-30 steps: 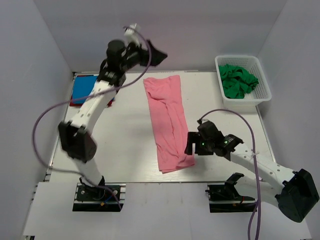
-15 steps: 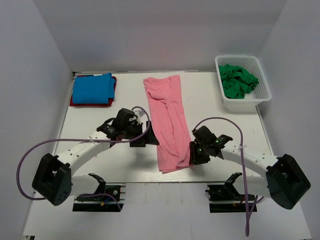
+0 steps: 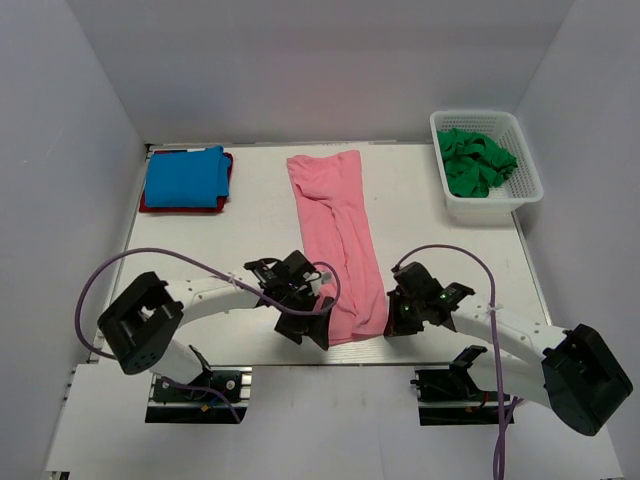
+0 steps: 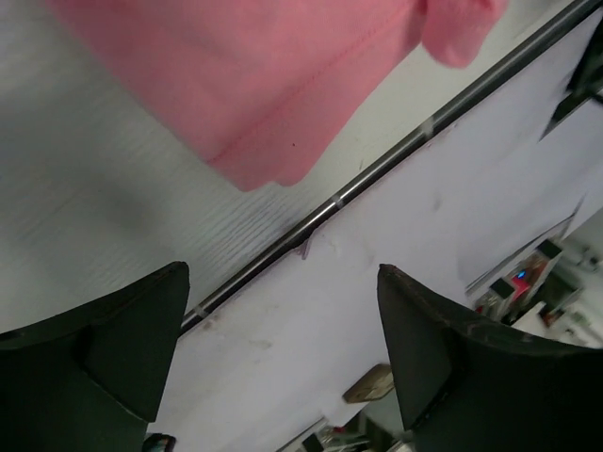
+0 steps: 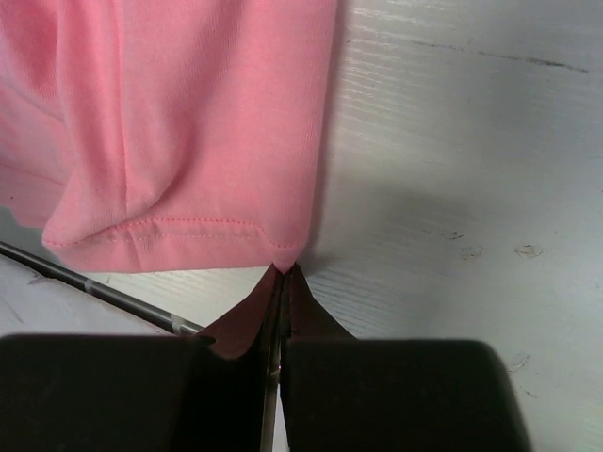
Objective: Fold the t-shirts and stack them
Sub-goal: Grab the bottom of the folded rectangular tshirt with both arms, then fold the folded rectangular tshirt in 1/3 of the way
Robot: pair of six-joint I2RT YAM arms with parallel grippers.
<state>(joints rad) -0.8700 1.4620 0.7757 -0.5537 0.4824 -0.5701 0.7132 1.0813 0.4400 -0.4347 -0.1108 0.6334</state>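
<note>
While my right gripper (image 5: 281, 278) pinches the pink t-shirt (image 5: 188, 122) (barely, at its near corner), my left gripper (image 4: 283, 268) — open — should bite deeper.

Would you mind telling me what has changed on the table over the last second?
The left gripper swung from high over the far left corner down beside the near left corner of the pink t-shirt, jaws open. The right gripper edged in and closed on its near right hem corner. The blue t-shirt, basket and green t-shirts stayed put.
</note>
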